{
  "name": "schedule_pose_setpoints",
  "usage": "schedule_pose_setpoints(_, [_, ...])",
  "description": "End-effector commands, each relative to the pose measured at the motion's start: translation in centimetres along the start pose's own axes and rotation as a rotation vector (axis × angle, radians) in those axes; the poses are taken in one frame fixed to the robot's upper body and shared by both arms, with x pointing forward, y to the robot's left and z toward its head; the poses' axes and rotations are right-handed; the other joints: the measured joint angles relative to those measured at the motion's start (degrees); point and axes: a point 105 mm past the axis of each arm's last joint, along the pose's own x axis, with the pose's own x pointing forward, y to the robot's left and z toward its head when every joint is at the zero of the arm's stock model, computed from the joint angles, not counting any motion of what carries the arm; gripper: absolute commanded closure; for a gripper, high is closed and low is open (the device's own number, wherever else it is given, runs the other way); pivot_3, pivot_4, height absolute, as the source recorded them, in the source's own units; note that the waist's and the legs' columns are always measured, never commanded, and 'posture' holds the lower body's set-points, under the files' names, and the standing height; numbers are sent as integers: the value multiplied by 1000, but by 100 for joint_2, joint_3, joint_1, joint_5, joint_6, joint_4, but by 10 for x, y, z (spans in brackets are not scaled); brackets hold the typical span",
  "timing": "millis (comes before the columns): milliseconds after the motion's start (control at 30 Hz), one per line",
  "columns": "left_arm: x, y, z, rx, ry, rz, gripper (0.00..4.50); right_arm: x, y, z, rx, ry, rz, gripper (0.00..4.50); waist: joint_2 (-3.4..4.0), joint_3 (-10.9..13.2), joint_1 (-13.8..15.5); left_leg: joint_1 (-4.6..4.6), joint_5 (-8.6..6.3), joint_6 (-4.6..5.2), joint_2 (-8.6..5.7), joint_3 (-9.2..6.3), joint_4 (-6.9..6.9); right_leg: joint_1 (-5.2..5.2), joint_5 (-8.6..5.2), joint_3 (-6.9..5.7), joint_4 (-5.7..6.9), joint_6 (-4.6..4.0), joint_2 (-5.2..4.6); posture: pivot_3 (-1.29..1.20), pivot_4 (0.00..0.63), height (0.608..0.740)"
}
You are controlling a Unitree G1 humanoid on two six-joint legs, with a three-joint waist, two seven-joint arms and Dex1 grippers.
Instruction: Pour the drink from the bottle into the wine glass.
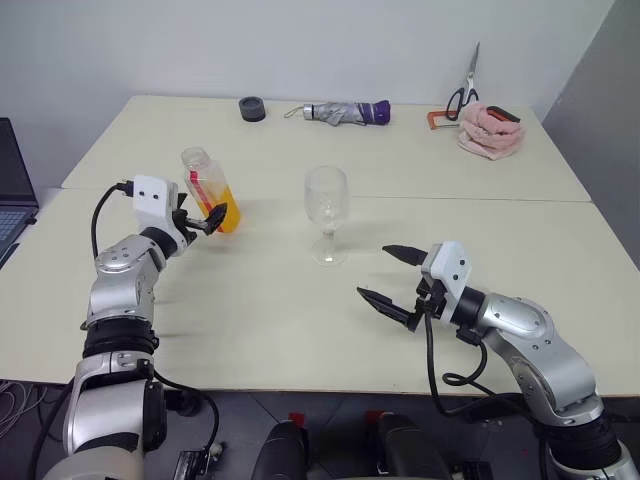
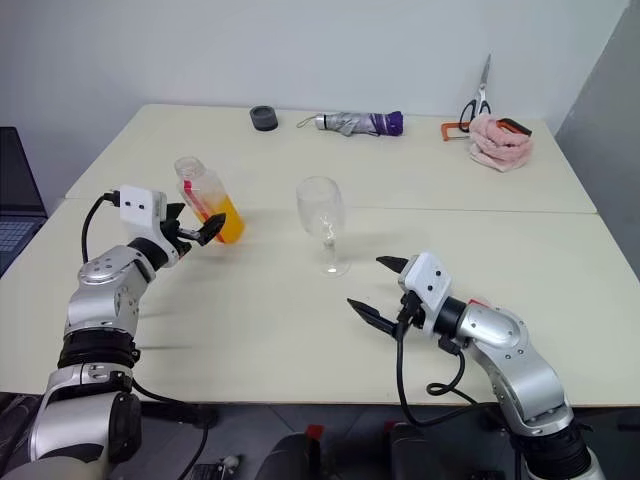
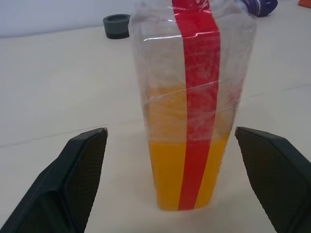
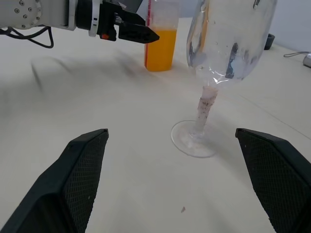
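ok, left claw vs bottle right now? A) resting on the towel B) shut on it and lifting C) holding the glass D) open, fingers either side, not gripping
D: the left claw stands open with the bottle between its fingers, clear gaps on both sides, and the bottle upright on the table.

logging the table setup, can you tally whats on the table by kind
bottle with orange drink: 1
wine glass: 1
folded umbrella: 1
scissors: 1
pink cloth: 1
dark round ring-shaped object: 1
orange-framed tool with black handle: 1
total: 7
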Motion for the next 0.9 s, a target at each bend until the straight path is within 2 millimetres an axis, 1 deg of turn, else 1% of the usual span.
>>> schedule_pose_setpoints(33, [5, 1, 23, 50, -66, -18, 0, 1, 2, 15, -34, -47, 9, 31, 0, 0, 0, -1, 0, 0, 0, -1, 0, 0, 0, -1, 0, 0, 0, 0, 150, 740])
schedule_pose_setpoints(133, [10, -1, 28, 56, -73, -39, 0, 1, 2, 15, -36, -47, 10, 31, 0, 0, 0, -1, 0, 0, 0, -1, 1, 0, 0, -1, 0, 0, 0, 0, 150, 740])
schedule_pose_setpoints(367, [15, 0, 32, 46, -83, -49, 0, 2, 2, 16, -38, -49, 9, 31, 0, 0, -6, 0, 0, 0, 0, 0, 1, -1, 0, 0, 1, 0, 2, 0, 150, 740])
schedule_pose_setpoints(433, [17, -1, 31, 37, -83, -50, 399, 3, 1, 17, -38, -53, 9, 0, 0, 0, -6, -1, 0, 0, 0, 0, 1, -1, 0, 0, 1, 0, 2, 0, 150, 740])
schedule_pose_setpoints(500, [18, -2, 31, 24, -88, -49, 898, 3, 2, 17, -37, -56, 9, 0, 0, 0, -6, -1, 0, 0, 0, 0, 2, -1, 0, 0, 1, 0, 2, 0, 150, 740])
schedule_pose_setpoints(633, [20, -3, 32, 11, -96, -49, 2217, 3, 2, 18, -38, -59, 8, 0, 0, 0, -5, -1, 0, 0, 0, 0, 2, -1, 0, 0, 1, 0, 2, 0, 150, 740])
schedule_pose_setpoints(667, [21, -3, 32, 10, -97, -50, 2497, 3, 2, 19, -39, -62, 6, 0, 0, 0, -4, -1, 0, 0, 0, 0, 2, -1, 0, 0, 1, 0, 2, 0, 150, 740])
schedule_pose_setpoints(700, [21, -3, 32, 9, -98, -51, 2679, 3, 1, 19, -41, -63, 3, 0, 0, 0, -3, -1, 0, 0, 0, 0, 2, -1, 0, -1, 1, 0, 2, 0, 150, 740])
schedule_pose_setpoints(767, [21, -4, 32, 7, -102, -53, 2800, 3, 1, 20, -44, -67, -3, 0, 0, 0, -3, -1, 0, 0, 0, -1, 2, -1, 0, -1, 1, 0, 2, 0, 150, 740])
schedule_pose_setpoints(900, [22, -8, 39, 11, -126, -67, 2811, 1, -2, 25, -61, -84, -24, 0, 0, 0, -3, -2, 0, 0, 0, -1, 2, -1, 0, -1, 1, 0, 2, 0, 150, 740])
